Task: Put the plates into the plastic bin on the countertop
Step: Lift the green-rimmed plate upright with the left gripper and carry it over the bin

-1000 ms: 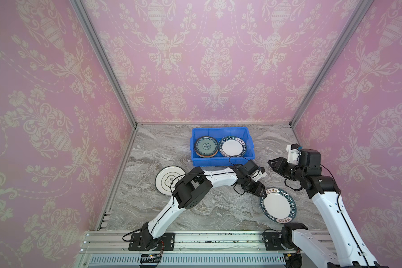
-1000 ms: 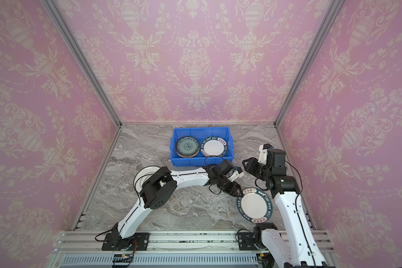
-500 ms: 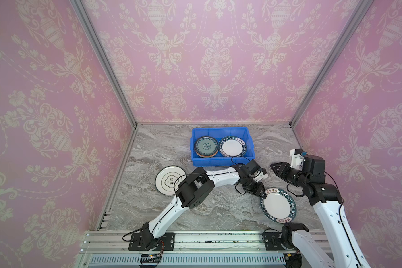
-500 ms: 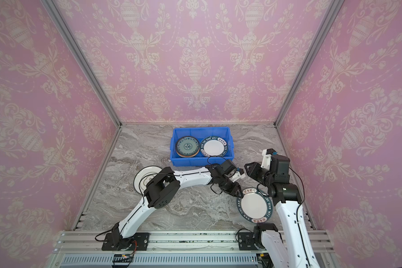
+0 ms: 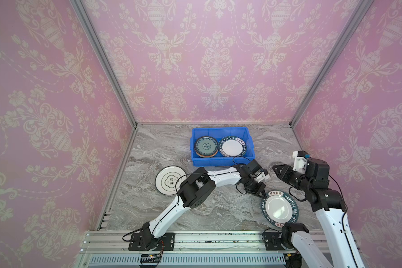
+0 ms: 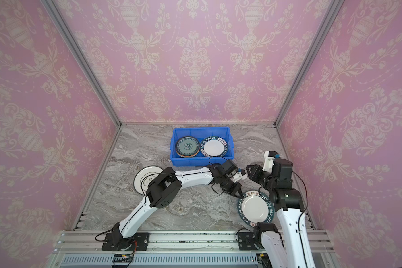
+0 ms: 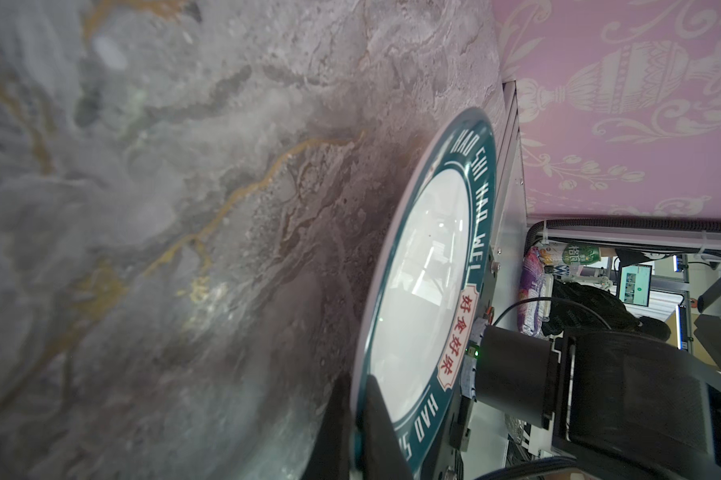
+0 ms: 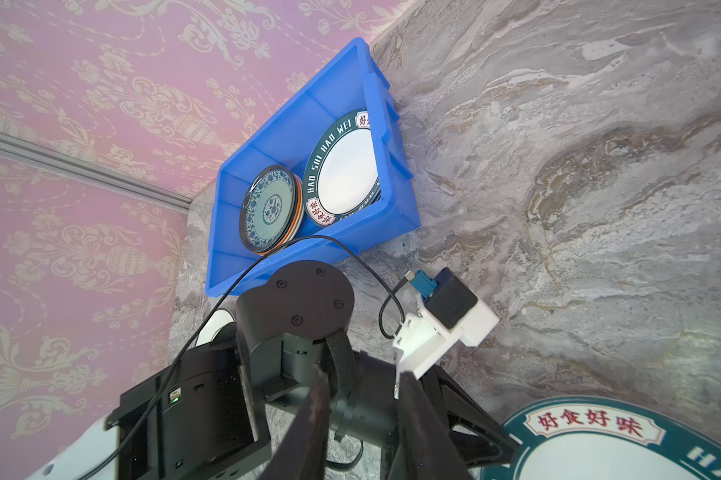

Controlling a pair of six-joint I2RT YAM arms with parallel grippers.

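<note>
Bin [image 5: 222, 163]: plain bright blue.
Patterned plate [image 5: 206, 146]: teal, with blue-and-white floral rings.
Orange plate [image 8: 299, 212] shows only as an orange edge under the patterned plate.
Lettered plate [image 5: 232, 147]: white centre, dark teal rim, white letters, red characters on a white label.
Front plate [image 5: 279, 207] has the same scheme.
White plate [image 5: 170, 179]: thin dark ring, dark characters inside a lobed outline.
Countertop [image 5: 149, 150]: grey marble, white and brownish veins.
Walls [image 5: 207, 58]: pink with cream urn-and-vine damask.
Arms [image 5: 221, 177]: white links, black joints.

left end effector [image 5: 263, 195]: closed onto lettered-rim plate [image 5: 279, 208] edge | right arm [image 5: 329, 222]: drawn back slightly
</note>
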